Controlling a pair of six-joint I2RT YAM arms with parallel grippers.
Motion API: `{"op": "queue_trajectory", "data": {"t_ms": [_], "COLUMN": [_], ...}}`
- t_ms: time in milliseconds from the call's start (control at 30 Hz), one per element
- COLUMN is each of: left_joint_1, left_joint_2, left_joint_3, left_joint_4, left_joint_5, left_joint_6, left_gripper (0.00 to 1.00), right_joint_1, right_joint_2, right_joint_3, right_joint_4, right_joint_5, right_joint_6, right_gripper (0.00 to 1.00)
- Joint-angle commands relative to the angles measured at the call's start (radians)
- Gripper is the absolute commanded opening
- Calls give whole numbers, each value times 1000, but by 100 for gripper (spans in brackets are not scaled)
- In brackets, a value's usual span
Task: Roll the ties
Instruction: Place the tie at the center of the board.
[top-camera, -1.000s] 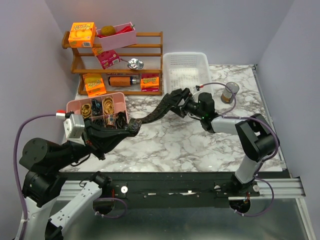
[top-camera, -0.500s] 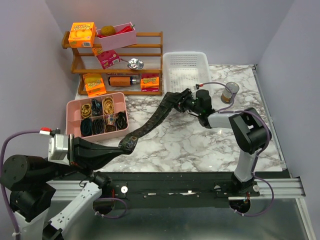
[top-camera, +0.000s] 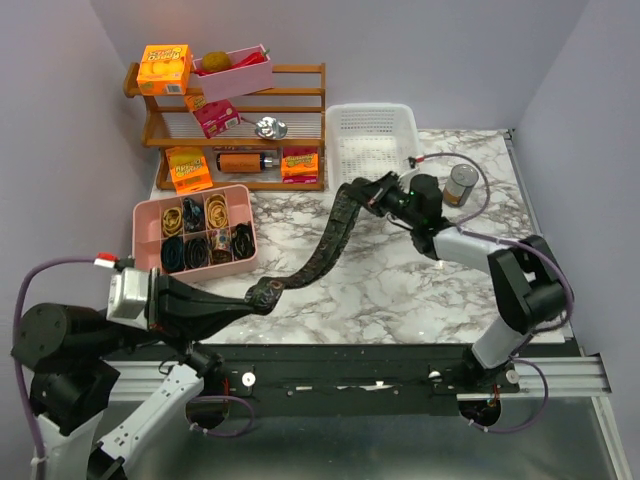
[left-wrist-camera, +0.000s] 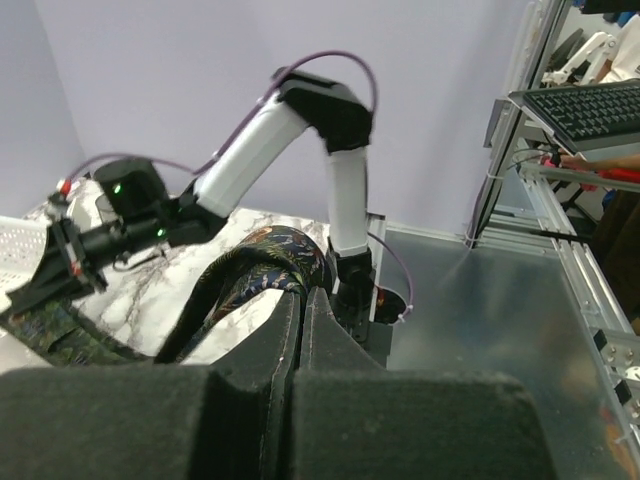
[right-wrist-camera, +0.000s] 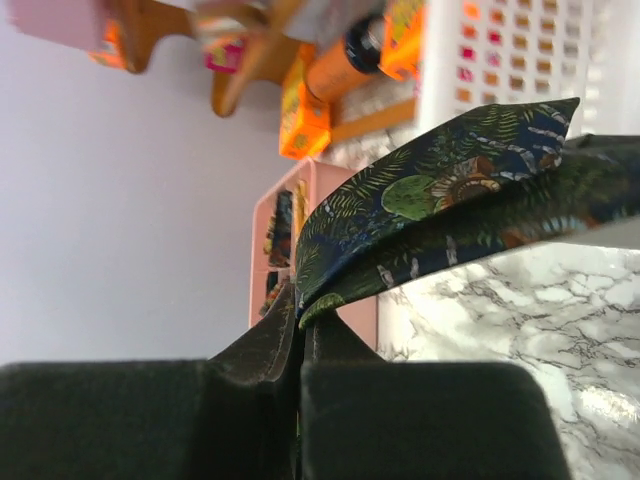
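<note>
Back toward the near edge goes your left gripper (top-camera: 262, 293), away from the pink organiser (top-camera: 253, 235), while your right gripper (top-camera: 372, 197) edges right. Both pairs of jaws are pinched tight: left on the narrow end of the tie (top-camera: 328, 240), right on its wide, pointed end. It hangs slack across the marble table (top-camera: 400, 290) between them, drawn out, I'd judge, to straighten it before rolling.

The tie (top-camera: 325, 245) is stretched slantwise across the middle of the table (top-camera: 400, 290), between the left gripper (top-camera: 262, 293) and the right gripper (top-camera: 370, 194), and it bars the way there. The pink tray (top-camera: 198, 268) stands near its left, the white basket (top-camera: 372, 150) and the can (top-camera: 461, 183) behind. The marble at the front right is open
</note>
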Motion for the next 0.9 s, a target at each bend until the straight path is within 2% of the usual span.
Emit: {"op": "queue_trajectory", "data": {"t_ms": [0, 67, 200, 267, 467, 700, 867], "left_joint_1": [1, 1, 0, -2, -58, -193, -203], "left_joint_2": [74, 130, 232, 294, 494, 751, 871], "left_joint_3": [-90, -142, -205, -237, -251, -184, -217], "left_joint_4": [111, 205, 392, 530, 817, 906, 1004], "left_joint_5": [20, 37, 61, 83, 83, 84, 110], "left_joint_6": [-29, -57, -132, -163, -256, -233, -249], "left_gripper": [0, 0, 0, 0, 0, 0, 0], "right_joint_1": [-62, -97, -244, -300, -495, -754, -854], "right_joint_2": [-227, -292, -445, -538, -735, -766, -682], "right_joint_3": [-64, -113, -230, -285, -339, -412, -478], "right_joint_4": [-98, -148, -193, -228, -409, -459, -433], "right_joint_5": [92, 97, 80, 71, 99, 56, 19], "right_joint_6": [-166, -190, -223, -241, -341, -403, -384], "right_gripper": [5, 4, 4, 4, 4, 4, 6]}}
